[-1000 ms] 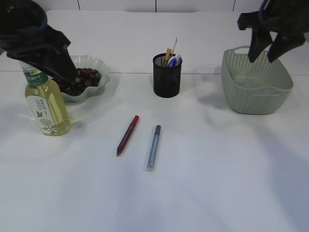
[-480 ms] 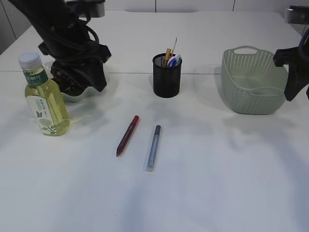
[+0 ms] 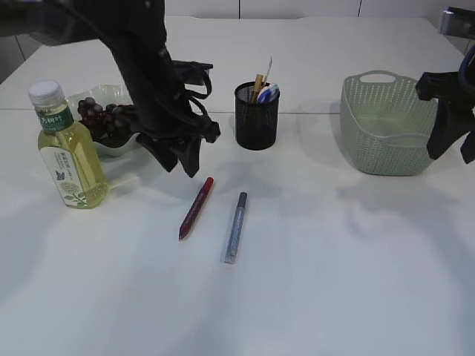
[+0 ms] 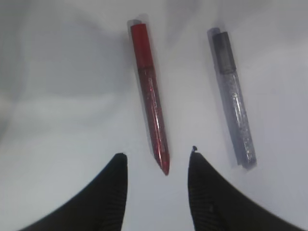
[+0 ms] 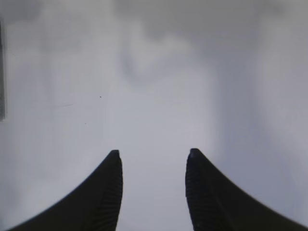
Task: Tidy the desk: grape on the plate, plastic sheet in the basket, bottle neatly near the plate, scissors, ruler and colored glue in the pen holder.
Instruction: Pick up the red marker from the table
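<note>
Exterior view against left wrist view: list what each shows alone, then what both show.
Only the exterior view shows the bottle, the plate of grapes, the pen holder, the basket and the right hand. Only the left wrist view shows the glitter inside the glue tubes. Both show the red glue pen and the silver glue pen lying side by side on the white table.

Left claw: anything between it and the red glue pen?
Nothing; bare table separates the open left claw from the red glue pen in the left wrist view.
</note>
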You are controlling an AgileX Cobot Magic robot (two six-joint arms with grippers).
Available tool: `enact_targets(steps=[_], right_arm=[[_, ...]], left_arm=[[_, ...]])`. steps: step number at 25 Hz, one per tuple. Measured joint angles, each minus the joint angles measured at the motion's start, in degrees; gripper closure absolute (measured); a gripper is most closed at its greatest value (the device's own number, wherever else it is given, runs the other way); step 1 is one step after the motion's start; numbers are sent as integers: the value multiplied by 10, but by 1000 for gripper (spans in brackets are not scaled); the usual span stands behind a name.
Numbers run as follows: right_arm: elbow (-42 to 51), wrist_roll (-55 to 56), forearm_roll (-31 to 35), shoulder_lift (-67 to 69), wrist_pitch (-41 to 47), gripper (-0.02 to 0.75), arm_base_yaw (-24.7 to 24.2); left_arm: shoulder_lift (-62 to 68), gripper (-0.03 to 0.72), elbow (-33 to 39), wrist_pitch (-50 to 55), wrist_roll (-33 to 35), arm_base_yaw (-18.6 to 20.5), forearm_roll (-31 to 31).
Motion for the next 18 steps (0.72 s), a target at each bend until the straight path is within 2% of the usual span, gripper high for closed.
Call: enact_targets(steps=[8,18], right_arm=[[0,-12,0,0,0,383,0],[0,-21,0,0,0,383,0]], left_arm=[[83,379,-55,0,-55,-8,1],[121,379,-67,-1,-62,-8,4]])
